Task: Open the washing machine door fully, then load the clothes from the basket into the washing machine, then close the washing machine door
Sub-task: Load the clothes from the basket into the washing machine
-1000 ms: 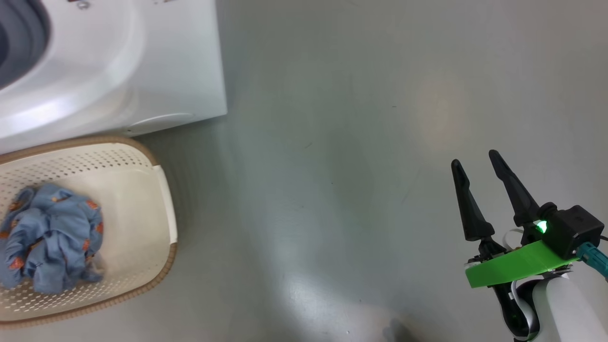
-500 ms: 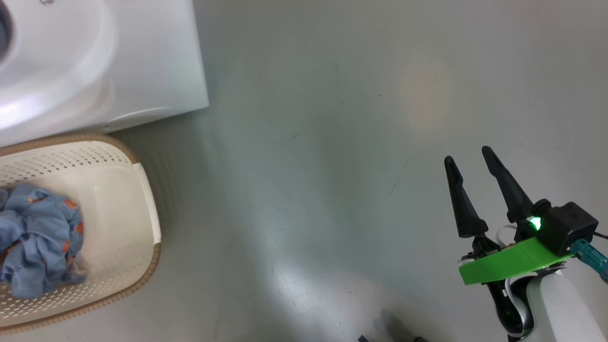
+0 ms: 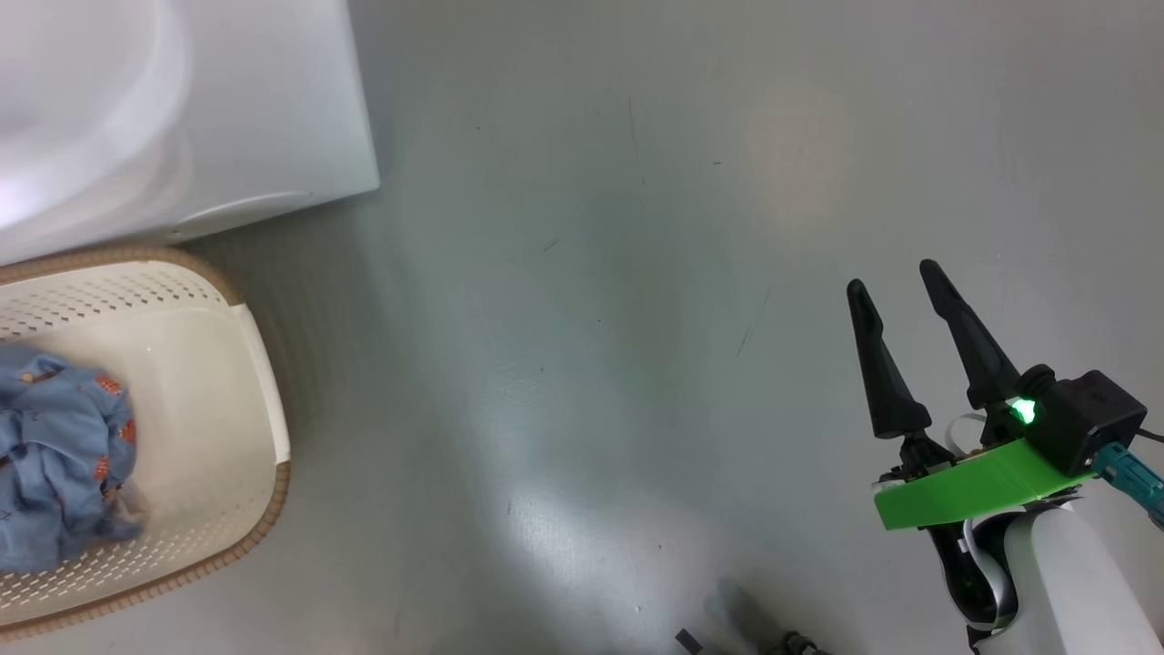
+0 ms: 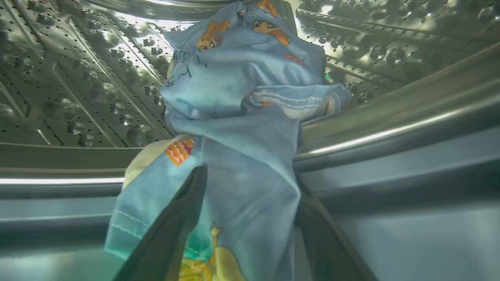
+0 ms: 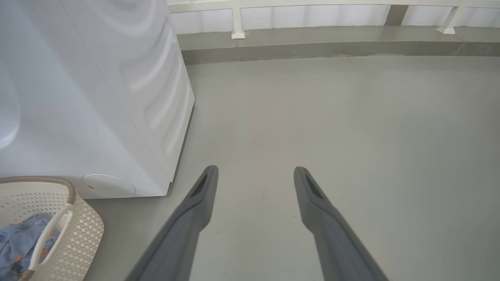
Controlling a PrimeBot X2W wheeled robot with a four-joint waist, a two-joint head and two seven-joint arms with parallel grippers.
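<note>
Blue clothes [image 3: 59, 464]: one bundle in basket [image 3: 227, 518], one in washing machine [image 4: 78, 86].

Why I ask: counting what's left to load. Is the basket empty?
Not empty: a blue printed bundle of clothes lies inside the basket.

My right claw [image 3: 891, 277] sits at the lower right, its two dark fingers spread wide and pointing up over the grey floor [image 3: 591, 318]. Well apart from it, at the left edge, I see the cream basket [image 3: 269, 400] just in front of the white washing machine [image 3: 182, 118]. A bundle of blue clothes [image 3: 55, 464] lies inside the basket.
</note>
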